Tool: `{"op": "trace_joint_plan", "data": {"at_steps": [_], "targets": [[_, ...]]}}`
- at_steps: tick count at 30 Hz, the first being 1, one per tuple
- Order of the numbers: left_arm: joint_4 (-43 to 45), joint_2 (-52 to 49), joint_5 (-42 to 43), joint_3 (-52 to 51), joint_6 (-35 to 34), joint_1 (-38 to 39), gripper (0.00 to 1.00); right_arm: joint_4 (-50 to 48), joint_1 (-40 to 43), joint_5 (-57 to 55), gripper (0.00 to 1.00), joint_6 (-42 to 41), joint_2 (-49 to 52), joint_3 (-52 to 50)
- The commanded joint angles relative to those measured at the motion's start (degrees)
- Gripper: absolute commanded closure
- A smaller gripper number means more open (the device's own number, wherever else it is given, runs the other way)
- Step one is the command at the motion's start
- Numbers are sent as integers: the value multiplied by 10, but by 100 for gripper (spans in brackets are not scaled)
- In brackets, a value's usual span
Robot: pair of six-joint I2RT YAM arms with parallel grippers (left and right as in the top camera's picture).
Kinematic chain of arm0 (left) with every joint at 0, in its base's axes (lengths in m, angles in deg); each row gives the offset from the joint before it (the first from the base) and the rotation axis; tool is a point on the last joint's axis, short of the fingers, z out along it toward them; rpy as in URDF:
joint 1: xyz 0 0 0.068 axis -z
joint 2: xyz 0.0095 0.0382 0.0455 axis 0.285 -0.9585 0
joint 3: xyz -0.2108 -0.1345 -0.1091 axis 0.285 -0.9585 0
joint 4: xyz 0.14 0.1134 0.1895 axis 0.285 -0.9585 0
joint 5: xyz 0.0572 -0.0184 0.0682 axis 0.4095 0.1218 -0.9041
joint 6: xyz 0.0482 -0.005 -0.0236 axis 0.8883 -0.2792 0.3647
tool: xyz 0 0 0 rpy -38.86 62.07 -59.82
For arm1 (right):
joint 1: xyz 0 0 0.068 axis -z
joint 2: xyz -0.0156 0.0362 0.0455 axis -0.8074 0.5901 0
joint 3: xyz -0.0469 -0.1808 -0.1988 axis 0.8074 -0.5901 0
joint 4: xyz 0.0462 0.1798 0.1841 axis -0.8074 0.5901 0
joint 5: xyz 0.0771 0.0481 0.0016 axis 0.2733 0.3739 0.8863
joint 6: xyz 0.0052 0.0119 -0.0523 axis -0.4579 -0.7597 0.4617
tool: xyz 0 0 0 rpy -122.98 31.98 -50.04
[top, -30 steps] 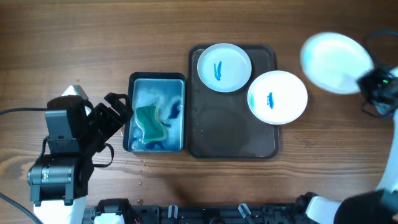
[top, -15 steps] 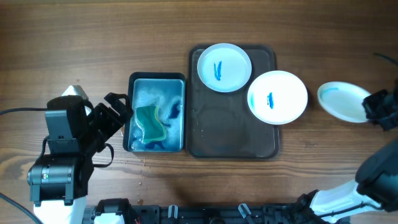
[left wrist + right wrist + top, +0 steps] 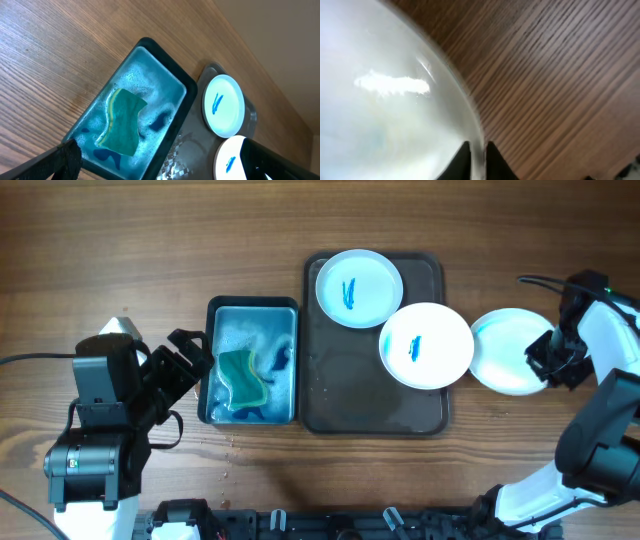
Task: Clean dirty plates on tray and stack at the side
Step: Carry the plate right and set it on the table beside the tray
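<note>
The dark brown tray [image 3: 340, 395] holds two white plates with blue smears. One plate [image 3: 359, 288] lies at its far end. The other plate [image 3: 426, 345] overhangs the tray's right rim. A third plate [image 3: 505, 350], with a blue smear, rests on the wood right of the tray, touching the overhanging one. My right gripper [image 3: 545, 360] is at its right rim; in the right wrist view the jaws [image 3: 477, 150] pinch that rim [image 3: 470, 110]. My left gripper [image 3: 190, 360] stands open left of the basin, holding nothing; its fingers [image 3: 65, 160] frame the left wrist view.
A blue-lined basin [image 3: 212, 360] with soapy water and a green sponge [image 3: 243, 377] stands left of the tray. The left wrist view also takes in the sponge [image 3: 122, 122], the tray [image 3: 200, 145] and both plates on it. A black cable [image 3: 30, 360] trails left.
The right arm brought the third plate down and leftward onto the wood beside the tray. The overhanging smeared plate shifted a little left. The left arm stayed still.
</note>
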Motion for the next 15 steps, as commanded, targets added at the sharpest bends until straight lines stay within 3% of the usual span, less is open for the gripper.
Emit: {"op": "trace_joint_plan", "data": {"at_steps": [1, 9, 15], "targets": [[1, 3, 5, 6, 9, -5, 0, -4, -26, 13, 80, 26, -66, -3], [1, 3, 5, 6, 9, -5, 0, -60, -72, 292, 59, 170, -154, -4], [1, 3, 5, 6, 9, -5, 0, -116, -117, 254, 44, 181, -129, -43]]}}
